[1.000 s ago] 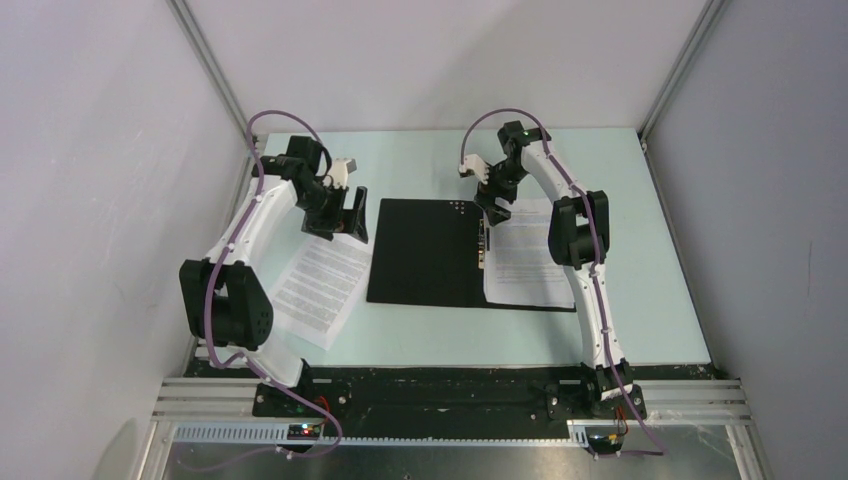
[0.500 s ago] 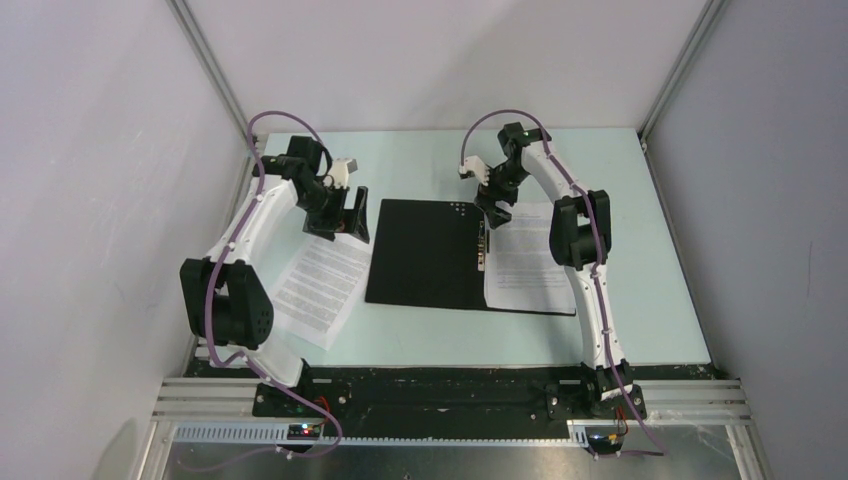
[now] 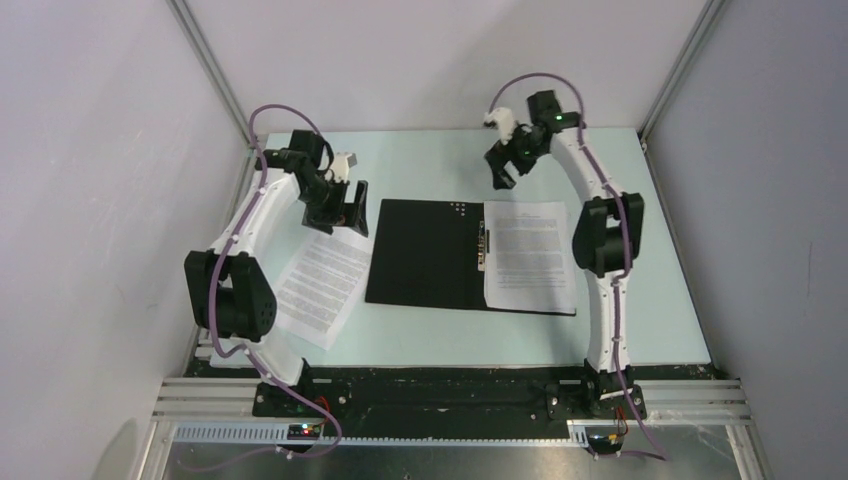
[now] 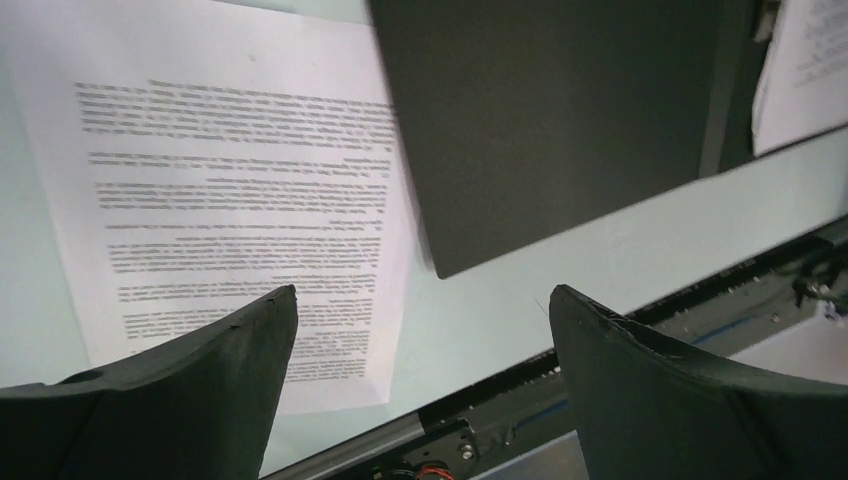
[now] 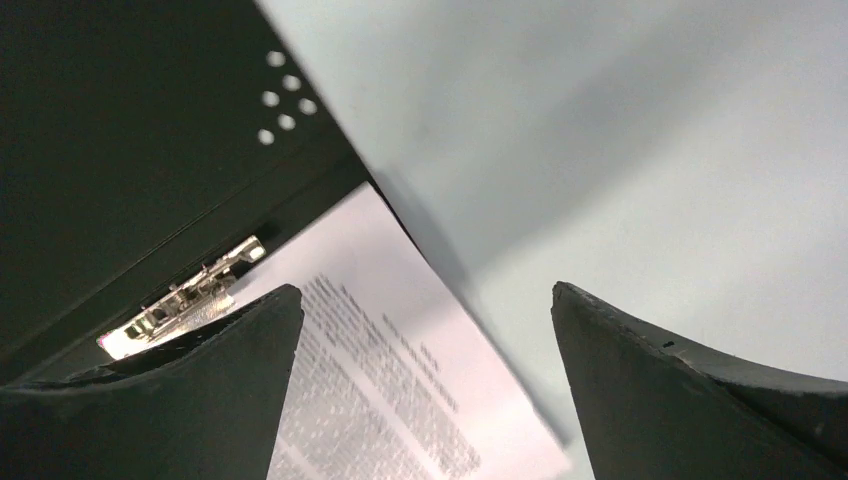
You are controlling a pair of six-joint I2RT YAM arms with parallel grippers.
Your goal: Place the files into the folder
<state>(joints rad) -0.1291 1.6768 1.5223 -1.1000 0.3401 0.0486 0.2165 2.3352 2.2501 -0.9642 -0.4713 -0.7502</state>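
The folder (image 3: 425, 252) lies spread open at the table's middle, black inside up, with a metal clip (image 3: 486, 245) along its spine. A printed sheet (image 3: 530, 255) lies on its right half. Another printed sheet (image 3: 322, 285) lies on the table left of the folder. My left gripper (image 3: 350, 210) is open and empty, above the far end of that sheet by the folder's left edge. My right gripper (image 3: 500, 165) is open and empty, raised beyond the folder's far edge. The left wrist view shows the sheet (image 4: 220, 190) and the folder (image 4: 540, 110); the right wrist view shows the clip (image 5: 180, 295) and the sheet (image 5: 390, 390).
The pale green table (image 3: 660, 240) is walled by grey panels left, right and back. A black rail with aluminium framing (image 3: 450, 395) runs along the near edge, where the arm bases stand.
My right gripper has lifted off the sheet by the clip and swung back and right, beyond the folder's far edge. The left arm has barely moved.
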